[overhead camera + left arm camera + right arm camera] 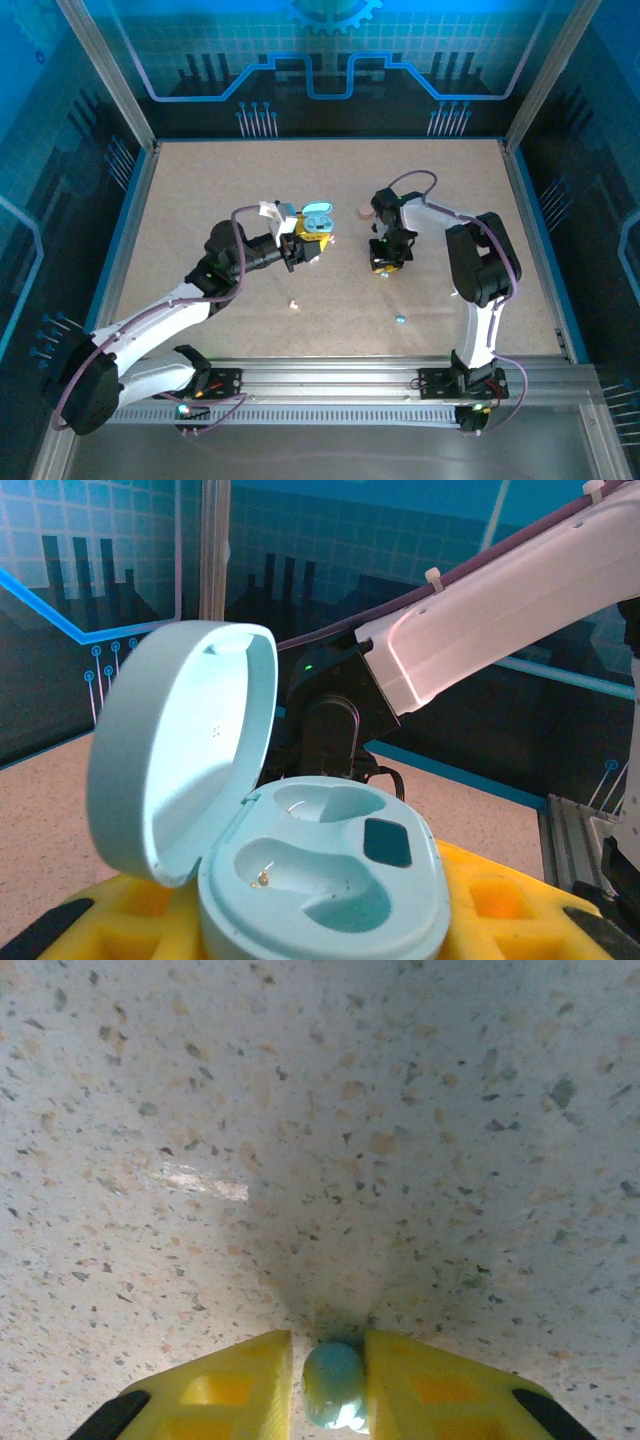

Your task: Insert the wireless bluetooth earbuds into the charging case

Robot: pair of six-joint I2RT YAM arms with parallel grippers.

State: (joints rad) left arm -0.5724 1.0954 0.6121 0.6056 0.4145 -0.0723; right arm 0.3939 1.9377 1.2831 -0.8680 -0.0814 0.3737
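Left claw (303, 244) clamped on the open teal charging case (320, 865), lid up, both wells empty, so nothing seated yet; right claw (386, 262) down at the surface (300, 1110), closing on a pale blue earbud (333, 1385) between its fingertips (245, 1385); judged early stage, with lift, carry across and insertion all left to do.
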